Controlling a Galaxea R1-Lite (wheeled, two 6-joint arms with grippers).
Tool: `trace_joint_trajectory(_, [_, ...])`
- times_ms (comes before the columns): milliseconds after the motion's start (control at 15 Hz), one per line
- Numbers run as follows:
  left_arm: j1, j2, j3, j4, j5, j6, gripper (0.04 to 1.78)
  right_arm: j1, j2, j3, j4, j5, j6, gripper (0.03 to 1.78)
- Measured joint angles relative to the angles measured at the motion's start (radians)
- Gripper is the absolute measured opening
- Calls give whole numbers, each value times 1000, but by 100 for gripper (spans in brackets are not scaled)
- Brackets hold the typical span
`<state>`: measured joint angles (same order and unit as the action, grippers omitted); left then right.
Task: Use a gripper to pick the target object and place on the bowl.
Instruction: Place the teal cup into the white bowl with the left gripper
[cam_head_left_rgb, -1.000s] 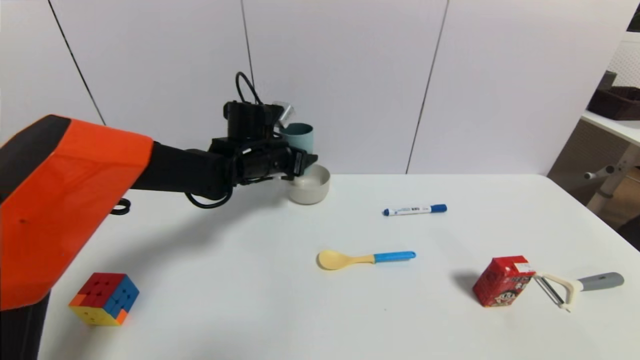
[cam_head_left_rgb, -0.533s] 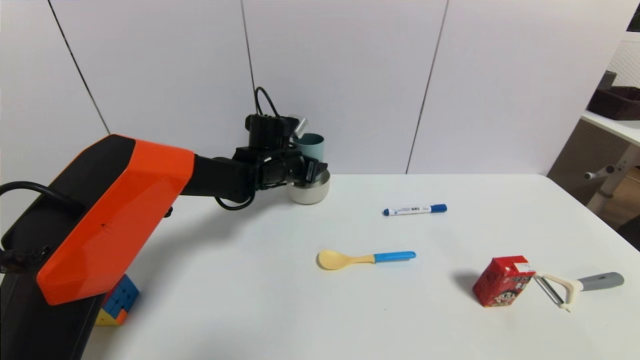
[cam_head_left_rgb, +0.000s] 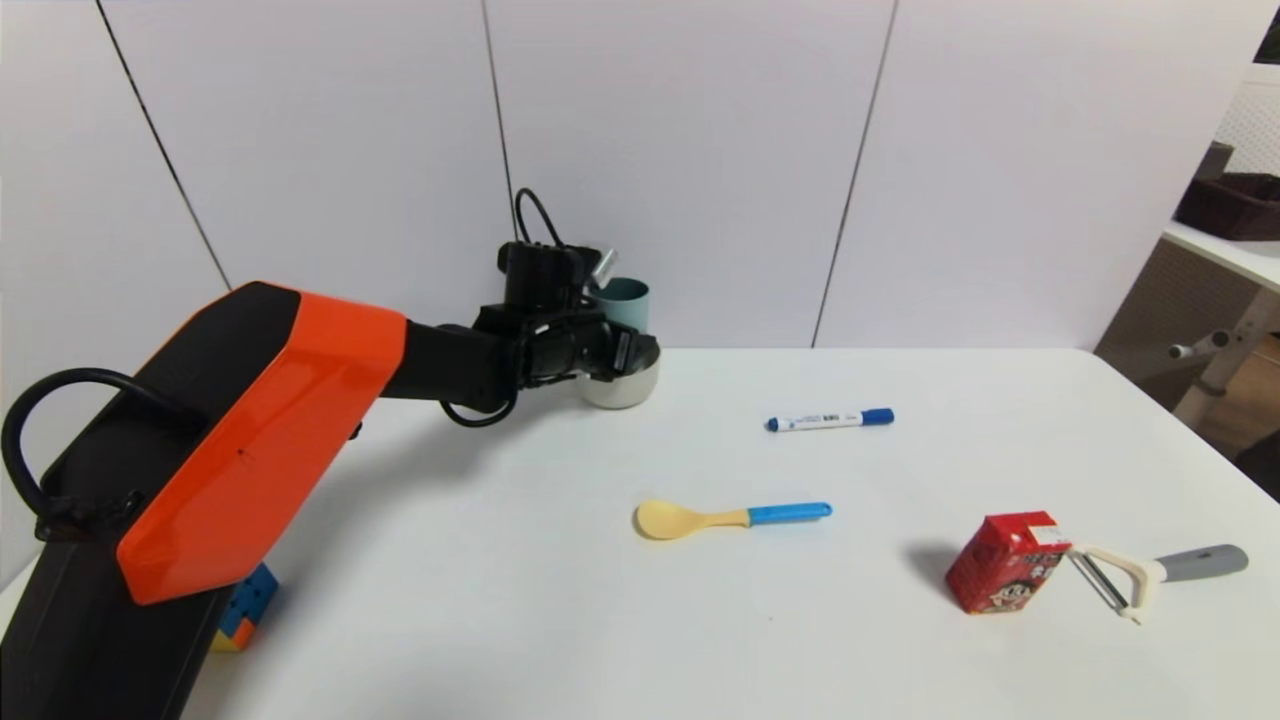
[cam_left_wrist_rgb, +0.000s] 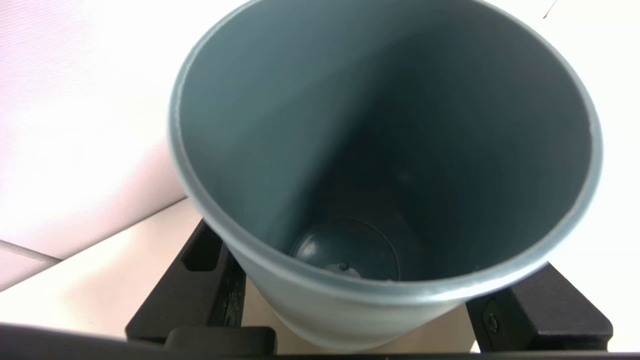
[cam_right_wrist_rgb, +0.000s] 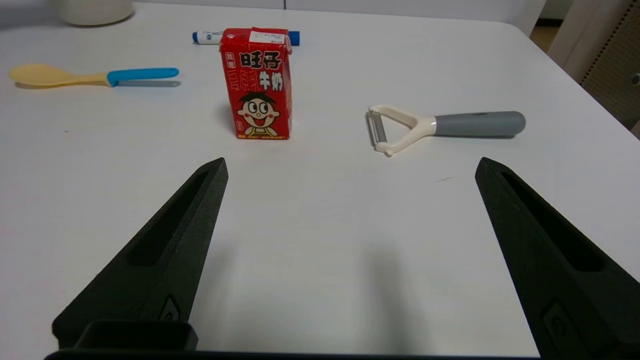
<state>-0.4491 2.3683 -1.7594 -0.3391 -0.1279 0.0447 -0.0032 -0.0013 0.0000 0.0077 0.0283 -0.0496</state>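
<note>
Because the cup (cam_left_wrist_rgb: 385, 165) must go down upright, the left gripper (cam_head_left_rgb: 625, 350) clamps it low on its wall, one black finger (cam_left_wrist_rgb: 195, 280) on each side, leaving the open mouth free. In the head view the cup's blue-grey top (cam_head_left_rgb: 625, 300) rises just above the off-white bowl (cam_head_left_rgb: 625, 385) at the table's far edge; its base looks sunk within the bowl's rim, though whether it touches the bottom is hidden. I judge the placing nearly done, with release remaining. Out of the way, the right gripper (cam_right_wrist_rgb: 350, 250) hangs over the white table (cam_head_left_rgb: 500, 600), jaws wide and holding nothing, facing a red carton (cam_right_wrist_rgb: 257, 82) and a peeler (cam_right_wrist_rgb: 440, 127).
</note>
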Motion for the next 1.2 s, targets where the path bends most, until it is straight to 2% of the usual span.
trace_joint_trajectory(67, [0, 1, -1, 0, 0, 0, 116, 0, 0, 0, 0, 0, 0, 171])
trace_joint_trajectory(400, [1, 0, -1, 4, 0, 0, 142, 0, 0, 0, 0, 0, 0, 171])
trace_joint_trajectory(733, [1, -51, 8, 27, -1, 6, 156, 0, 0, 0, 0, 0, -1, 171])
trace_joint_trajectory(933, [2, -161, 54, 128, -1, 26, 160, 0, 0, 0, 0, 0, 0, 171])
trace_joint_trajectory(1200, [1, -421, 231, 292, 6, 56, 164, 0, 0, 0, 0, 0, 0, 171])
